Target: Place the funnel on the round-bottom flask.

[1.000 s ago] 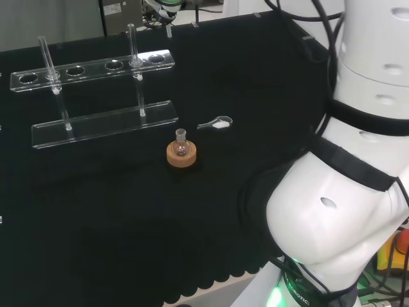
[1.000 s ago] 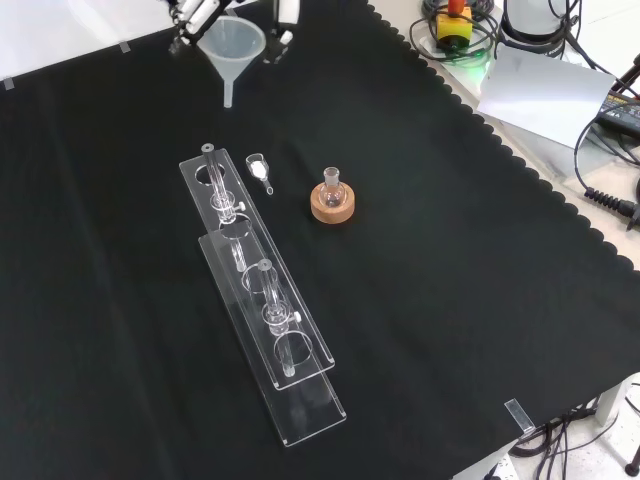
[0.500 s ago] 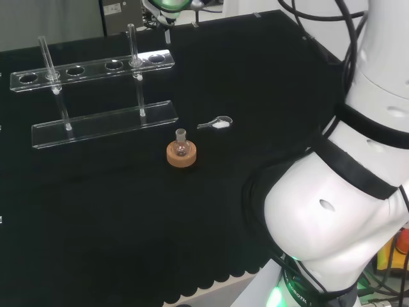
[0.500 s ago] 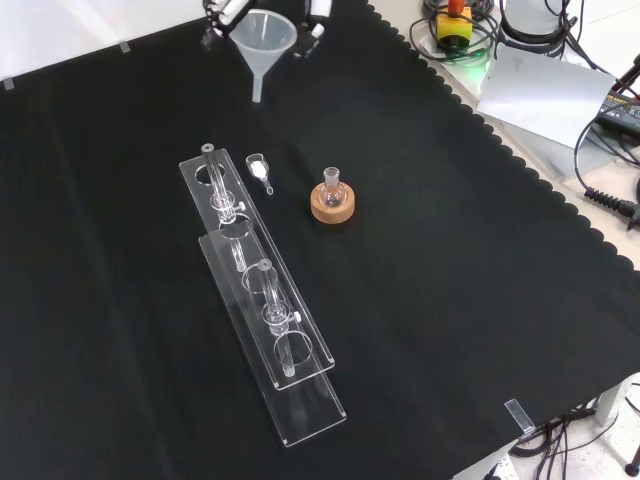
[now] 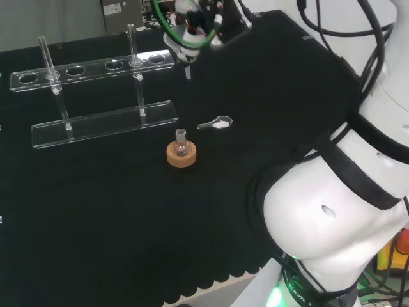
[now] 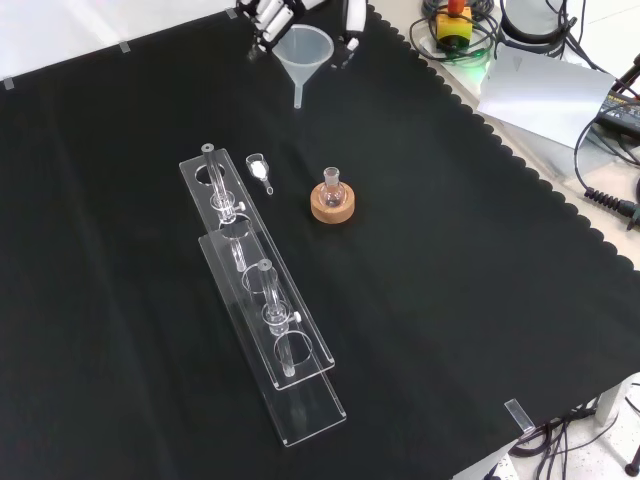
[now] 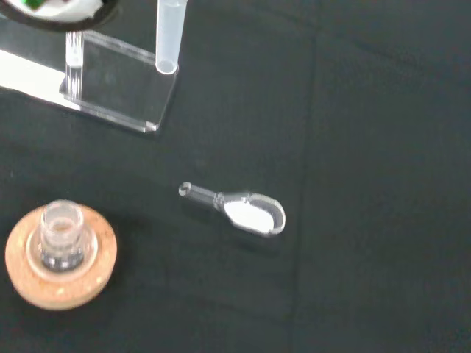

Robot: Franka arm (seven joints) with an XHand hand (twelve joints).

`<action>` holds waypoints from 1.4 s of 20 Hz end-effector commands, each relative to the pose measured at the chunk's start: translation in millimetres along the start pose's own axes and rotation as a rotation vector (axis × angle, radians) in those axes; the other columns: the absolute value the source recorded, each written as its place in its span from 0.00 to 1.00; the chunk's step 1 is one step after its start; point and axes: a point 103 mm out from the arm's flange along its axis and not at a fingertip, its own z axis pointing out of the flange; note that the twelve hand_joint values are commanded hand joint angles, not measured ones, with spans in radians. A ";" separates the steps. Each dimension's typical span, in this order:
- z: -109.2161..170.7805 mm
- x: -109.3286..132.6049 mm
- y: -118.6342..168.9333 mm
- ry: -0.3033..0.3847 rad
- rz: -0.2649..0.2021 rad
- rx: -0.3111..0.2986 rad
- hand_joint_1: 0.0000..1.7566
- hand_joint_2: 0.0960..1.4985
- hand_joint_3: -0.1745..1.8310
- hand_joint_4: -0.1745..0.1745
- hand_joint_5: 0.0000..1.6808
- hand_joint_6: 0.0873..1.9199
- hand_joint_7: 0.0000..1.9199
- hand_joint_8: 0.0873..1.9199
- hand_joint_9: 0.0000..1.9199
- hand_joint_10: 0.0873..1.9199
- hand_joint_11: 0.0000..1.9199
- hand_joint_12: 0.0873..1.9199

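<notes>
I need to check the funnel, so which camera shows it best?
The front view: the whole funnel, cone and stem, shows in the hand, above the cloth. The head view shows it dimly against the hand. The wrist view gives its stem beside the rack.

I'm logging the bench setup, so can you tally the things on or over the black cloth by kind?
Funnel, held in the hand: 1
Round-bottom flask: 1
Cork ring stand: 1
Clear scoop: 1
Clear tube rack: 1
Total: 5
</notes>
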 end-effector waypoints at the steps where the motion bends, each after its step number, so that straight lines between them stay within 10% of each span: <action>1: 24.3 -0.4 -12.0 0.037 0.043 -0.014 0.45 0.42 0.39 0.44 0.34 0.03 0.32 0.37 0.38 0.26 0.16 0.68; 28: 87.3 52.8 6.7 0.060 -0.047 0.050 0.45 0.41 0.40 0.42 0.34 0.04 0.33 0.37 0.39 0.26 0.17 0.67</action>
